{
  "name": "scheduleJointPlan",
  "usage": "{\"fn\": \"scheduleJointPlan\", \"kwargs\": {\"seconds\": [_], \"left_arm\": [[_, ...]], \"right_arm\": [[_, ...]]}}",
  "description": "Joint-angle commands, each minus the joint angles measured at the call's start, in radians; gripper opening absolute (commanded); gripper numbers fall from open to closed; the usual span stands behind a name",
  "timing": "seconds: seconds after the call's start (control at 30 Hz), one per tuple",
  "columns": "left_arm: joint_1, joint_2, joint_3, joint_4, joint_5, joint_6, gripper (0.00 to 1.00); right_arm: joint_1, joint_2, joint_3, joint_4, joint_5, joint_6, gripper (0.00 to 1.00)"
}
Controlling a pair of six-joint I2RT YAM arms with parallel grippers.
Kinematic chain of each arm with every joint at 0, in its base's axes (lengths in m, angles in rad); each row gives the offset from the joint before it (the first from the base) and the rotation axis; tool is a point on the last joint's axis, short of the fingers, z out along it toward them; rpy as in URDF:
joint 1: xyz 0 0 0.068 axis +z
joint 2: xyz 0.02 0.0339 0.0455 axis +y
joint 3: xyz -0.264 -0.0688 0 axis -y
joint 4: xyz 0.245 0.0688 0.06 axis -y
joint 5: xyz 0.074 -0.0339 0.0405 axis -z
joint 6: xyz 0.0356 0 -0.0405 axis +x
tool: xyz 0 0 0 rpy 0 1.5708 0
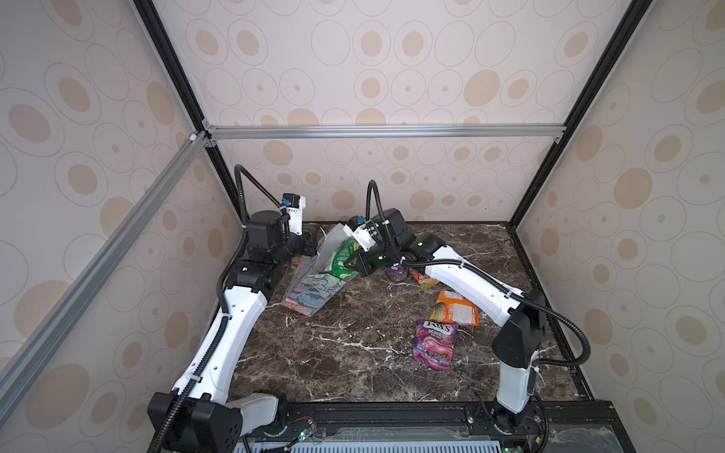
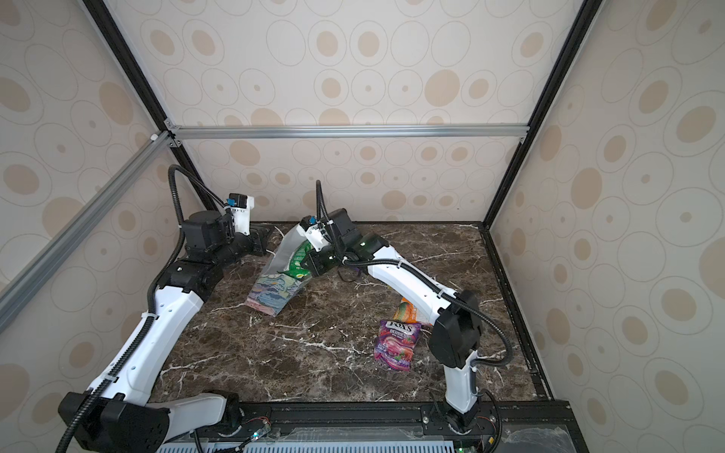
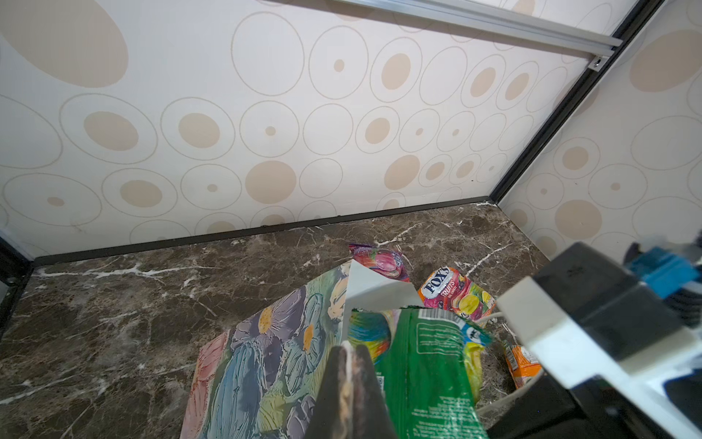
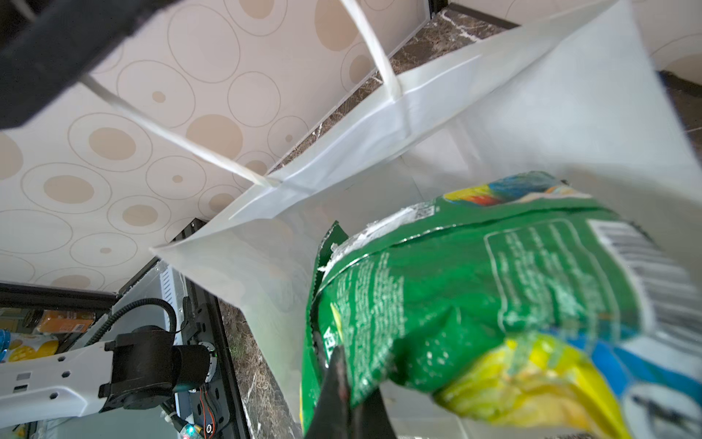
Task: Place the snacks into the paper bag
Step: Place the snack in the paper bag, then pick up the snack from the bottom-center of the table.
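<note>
The floral paper bag (image 1: 314, 292) (image 2: 274, 292) lies tilted at the back left of the table, its white mouth raised. My left gripper (image 1: 314, 245) (image 3: 347, 351) is shut on the bag's rim (image 3: 374, 292). My right gripper (image 1: 359, 262) (image 4: 340, 361) is shut on a green snack pouch (image 1: 343, 259) (image 3: 425, 361) (image 4: 475, 289), which sits partly inside the bag's white mouth (image 4: 380, 152). Loose on the table lie a purple FOX'S Berries pouch (image 1: 435, 345) (image 2: 396, 345), an orange pouch (image 1: 455, 308), a red-yellow FOX'S Fruits pouch (image 3: 456, 292) and another purple pouch (image 3: 380, 260).
The dark marble table (image 1: 353, 353) is boxed in by patterned walls with black frame posts (image 1: 521, 219). The right arm (image 1: 470, 282) reaches across above the orange and red-yellow pouches. A white cord handle (image 4: 190, 140) of the bag hangs by the left gripper.
</note>
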Motion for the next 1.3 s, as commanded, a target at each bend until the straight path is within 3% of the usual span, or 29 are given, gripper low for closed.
{"fn": "scheduleJointPlan", "kwargs": {"seconds": [0.0, 0.13, 0.2, 0.27, 0.37, 0.43, 0.5, 0.73, 0.93, 1.1, 1.27], "left_arm": [[0.006, -0.017, 0.001, 0.022, 0.017, -0.005, 0.0], [0.006, -0.021, 0.0, 0.018, 0.01, -0.001, 0.0], [0.006, -0.024, -0.003, 0.019, 0.006, 0.001, 0.0], [0.006, -0.026, -0.004, 0.02, 0.005, 0.001, 0.0], [0.006, -0.029, -0.007, 0.018, 0.001, 0.003, 0.0], [0.006, -0.029, -0.008, 0.018, 0.001, 0.002, 0.0], [0.006, -0.029, -0.008, 0.019, 0.003, 0.002, 0.0], [0.006, -0.029, -0.008, 0.018, -0.007, 0.004, 0.0], [0.006, -0.035, -0.008, 0.017, -0.014, 0.006, 0.0], [0.006, -0.04, -0.009, 0.018, -0.021, 0.006, 0.0], [0.006, -0.039, -0.009, 0.018, -0.016, 0.008, 0.0]], "right_arm": [[0.02, 0.058, 0.088, -0.005, -0.028, -0.009, 0.0], [0.028, 0.132, 0.164, -0.049, -0.006, -0.013, 0.0], [0.028, 0.155, 0.188, -0.062, 0.01, -0.013, 0.06], [0.028, 0.174, 0.21, -0.076, 0.027, -0.015, 0.2], [0.028, 0.187, 0.232, -0.09, 0.033, -0.02, 0.28], [0.028, 0.179, 0.232, -0.084, 0.046, -0.018, 0.45], [0.029, 0.165, 0.231, -0.078, 0.068, -0.019, 0.54], [0.028, 0.007, 0.183, -0.12, 0.239, -0.076, 0.6], [-0.014, -0.275, -0.049, -0.081, 0.446, -0.113, 0.68], [-0.131, -0.446, -0.222, -0.105, 0.512, -0.058, 0.73], [-0.252, -0.51, -0.367, -0.182, 0.495, 0.009, 0.74]]}}
